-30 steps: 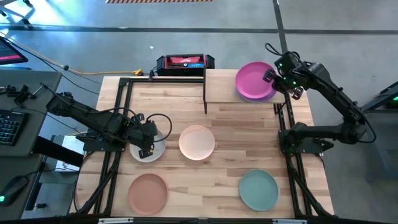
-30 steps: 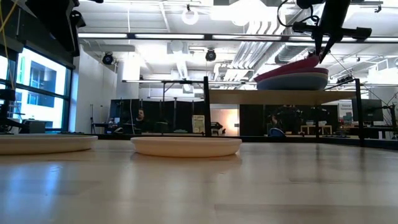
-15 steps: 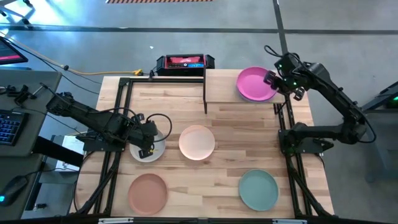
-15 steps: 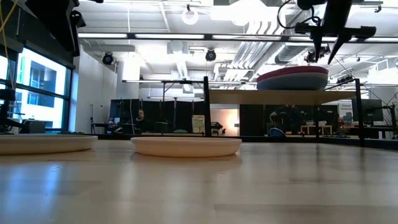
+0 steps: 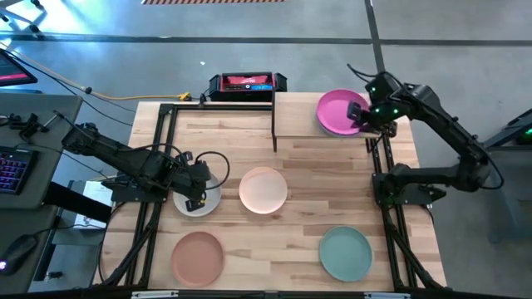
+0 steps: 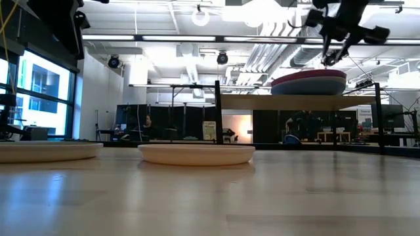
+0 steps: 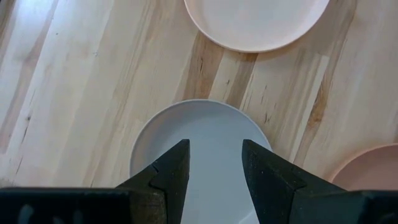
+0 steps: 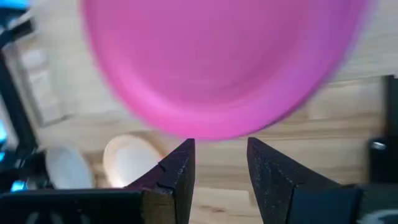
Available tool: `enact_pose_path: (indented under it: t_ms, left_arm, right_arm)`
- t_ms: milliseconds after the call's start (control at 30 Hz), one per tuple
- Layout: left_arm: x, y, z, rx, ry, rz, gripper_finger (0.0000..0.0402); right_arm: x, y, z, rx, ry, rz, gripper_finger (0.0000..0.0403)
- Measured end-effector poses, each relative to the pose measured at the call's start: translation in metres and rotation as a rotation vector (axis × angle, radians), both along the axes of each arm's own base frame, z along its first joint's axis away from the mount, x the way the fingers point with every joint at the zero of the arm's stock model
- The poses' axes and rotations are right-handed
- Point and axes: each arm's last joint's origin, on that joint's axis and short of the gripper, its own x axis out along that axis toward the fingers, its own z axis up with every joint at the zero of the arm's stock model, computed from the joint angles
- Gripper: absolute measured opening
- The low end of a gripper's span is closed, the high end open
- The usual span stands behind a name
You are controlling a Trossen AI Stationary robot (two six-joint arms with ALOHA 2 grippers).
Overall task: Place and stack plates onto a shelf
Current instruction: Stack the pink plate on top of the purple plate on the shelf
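Your right hand [image 5: 362,116] has just let go of the magenta plate [image 5: 339,111] on the shelf [image 5: 299,115] at upper right, while your left hand [image 5: 193,184] waits open over the cream plate [image 5: 208,199].

The magenta plate [image 5: 339,111] sits on the small wooden shelf [image 5: 301,116] at the far edge of the table [image 5: 283,241], toward the far right corner. The right gripper [image 5: 366,115] is at that plate's right rim. The peach plate [image 5: 263,189] lies in the middle of the table. A pale plate [image 5: 209,196] (partly hidden by the arm) lies near the left edge, with the left gripper [image 5: 193,178] over it. The terracotta plate [image 5: 198,255] is near the front left corner. The teal green plate [image 5: 346,253] is near the front right corner. A black box [image 5: 247,84] sits just past the far edge.
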Motion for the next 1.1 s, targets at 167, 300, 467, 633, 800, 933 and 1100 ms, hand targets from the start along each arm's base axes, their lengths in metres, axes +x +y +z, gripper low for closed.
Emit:
enact_pose_path:
  t_ms: [167,300,467,633,800,933,1100]
  left_arm:
    - [0.0,0.0,0.0,-0.006,-0.004,0.018,0.0138]
    - [0.0,0.0,0.0,-0.007,-0.004,0.018,0.0138]
    - [0.0,0.0,0.0,-0.007,-0.004,0.019,0.0138]
    - [0.0,0.0,0.0,-0.013,-0.008,0.033,0.0138]
    - [0.0,0.0,0.0,-0.013,-0.008,0.033,0.0138]
    - [0.0,0.0,0.0,-0.013,-0.008,0.033,0.0138]
    - [0.0,0.0,0.0,-0.013,-0.008,0.033,0.0138]
  right_arm:
    - [0.025,0.005,0.007,-0.1,-0.118,0.09,0.0124]
    - [0.05,0.008,0.009,-0.201,-0.174,0.134,0.0124]
    - [0.081,0.006,-0.003,-0.227,-0.149,0.198,0.0124]
    - [0.104,0.0,-0.018,-0.272,-0.091,0.204,0.0124]
    - [0.114,-0.005,-0.03,-0.259,-0.035,0.209,0.0124]
    - [0.119,-0.008,-0.037,-0.255,-0.008,0.218,0.0124]
    - [0.121,-0.01,-0.04,-0.266,0.019,0.219,0.0124]
